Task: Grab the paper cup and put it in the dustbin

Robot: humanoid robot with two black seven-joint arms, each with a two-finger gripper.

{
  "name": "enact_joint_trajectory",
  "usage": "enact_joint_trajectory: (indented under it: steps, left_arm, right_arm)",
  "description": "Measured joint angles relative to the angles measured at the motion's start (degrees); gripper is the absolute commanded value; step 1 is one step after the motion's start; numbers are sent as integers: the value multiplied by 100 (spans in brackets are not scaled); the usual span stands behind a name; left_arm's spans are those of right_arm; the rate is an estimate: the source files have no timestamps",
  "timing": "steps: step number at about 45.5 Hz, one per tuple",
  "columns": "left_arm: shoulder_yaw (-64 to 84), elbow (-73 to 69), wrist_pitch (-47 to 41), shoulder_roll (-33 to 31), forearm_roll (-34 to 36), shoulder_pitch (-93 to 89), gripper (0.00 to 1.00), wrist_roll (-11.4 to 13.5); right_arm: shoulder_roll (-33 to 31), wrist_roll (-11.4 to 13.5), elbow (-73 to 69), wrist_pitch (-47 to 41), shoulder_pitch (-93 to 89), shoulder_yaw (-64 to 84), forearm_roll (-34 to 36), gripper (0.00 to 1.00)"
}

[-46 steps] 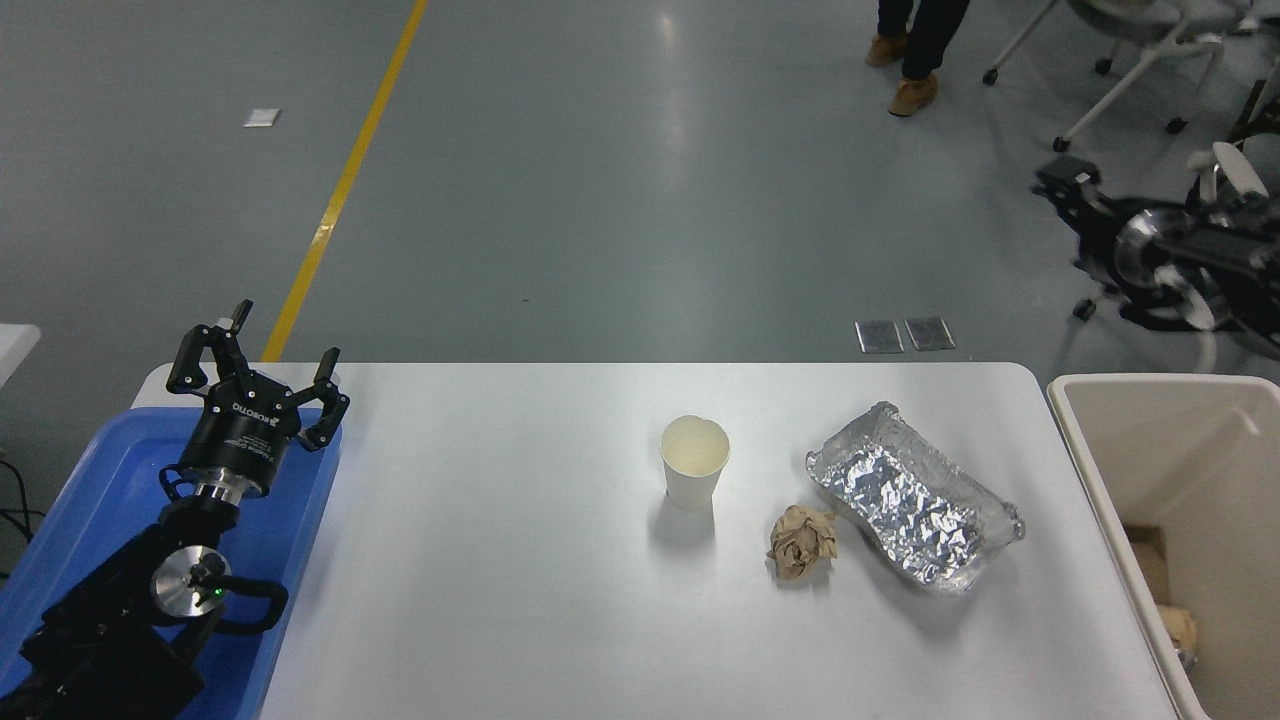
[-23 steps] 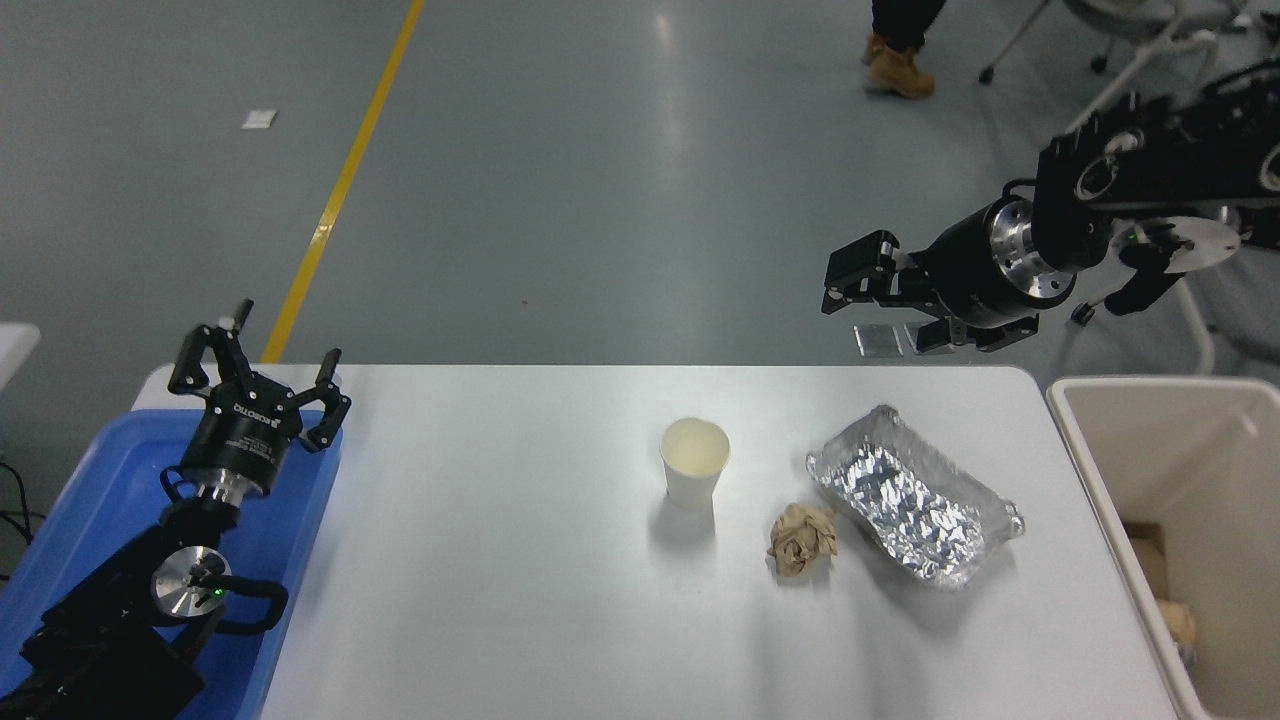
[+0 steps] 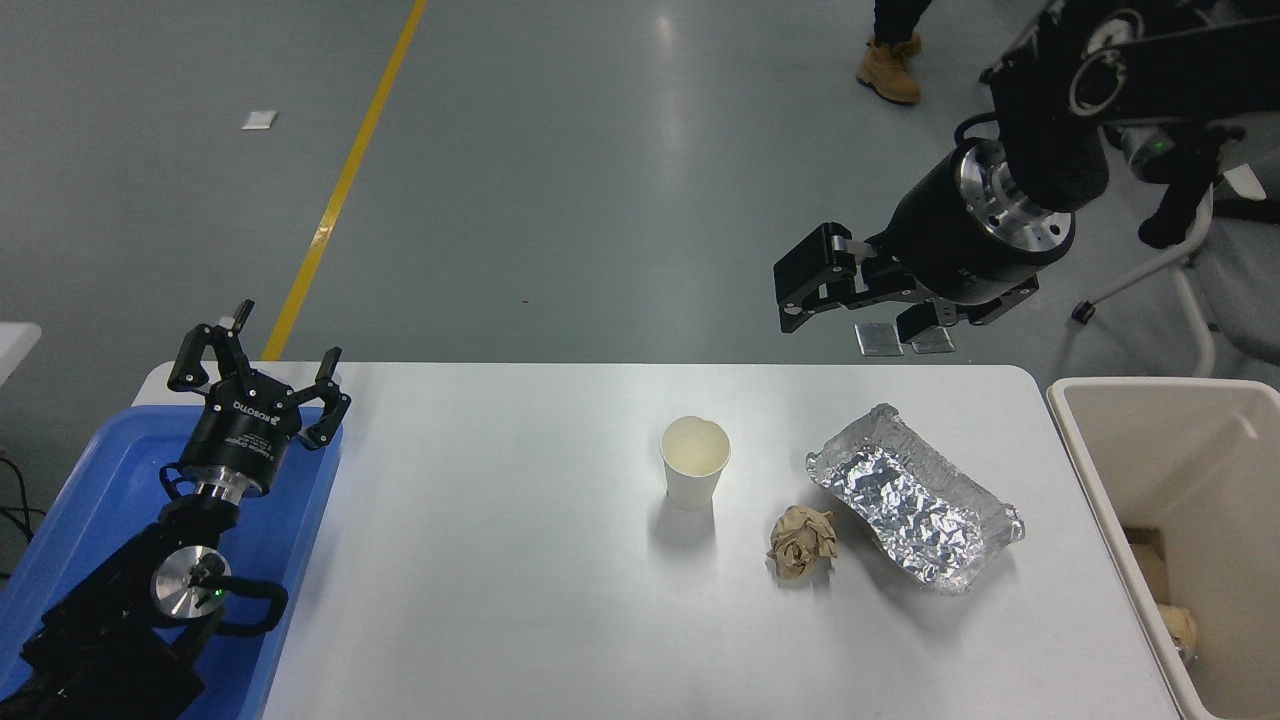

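Observation:
The white paper cup stands upright near the middle of the white table, mouth up. The cream-beige dustbin stands off the table's right end, with some scrap at its bottom. My right gripper is open and empty; it hangs high beyond the table's far edge, up and to the right of the cup, fingers pointing left. My left gripper is open and parked at the lower left over the blue tray.
A crinkled silver foil tray lies right of the cup, between it and the dustbin. A crumpled brown paper ball sits just in front of the foil tray. A blue plastic tray is at the left edge. A person's boots show at the top.
My right arm came into view from the right and has swung left and up over the far edge, its gripper now nearer the cup's side. The cup and left arm have not moved.

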State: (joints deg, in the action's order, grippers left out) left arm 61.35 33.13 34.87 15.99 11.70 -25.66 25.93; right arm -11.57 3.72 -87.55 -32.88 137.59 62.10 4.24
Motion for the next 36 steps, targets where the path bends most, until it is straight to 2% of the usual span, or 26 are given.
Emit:
enact_joint_trajectory:
  steps: [11,22,36]
  left_arm:
    - [0,1,0,0,0,0,98,0]
    - [0,1,0,0,-1,0,98,0]
    - [0,0,1,0,-1,0,98,-1]
  right_arm:
    - [433,5,497,455,-907,-206,42,100]
    - [907,13,1598,947,-2273,-376,395,100]
    - [1100,13,3059,1522,-3938,-477,567,100]
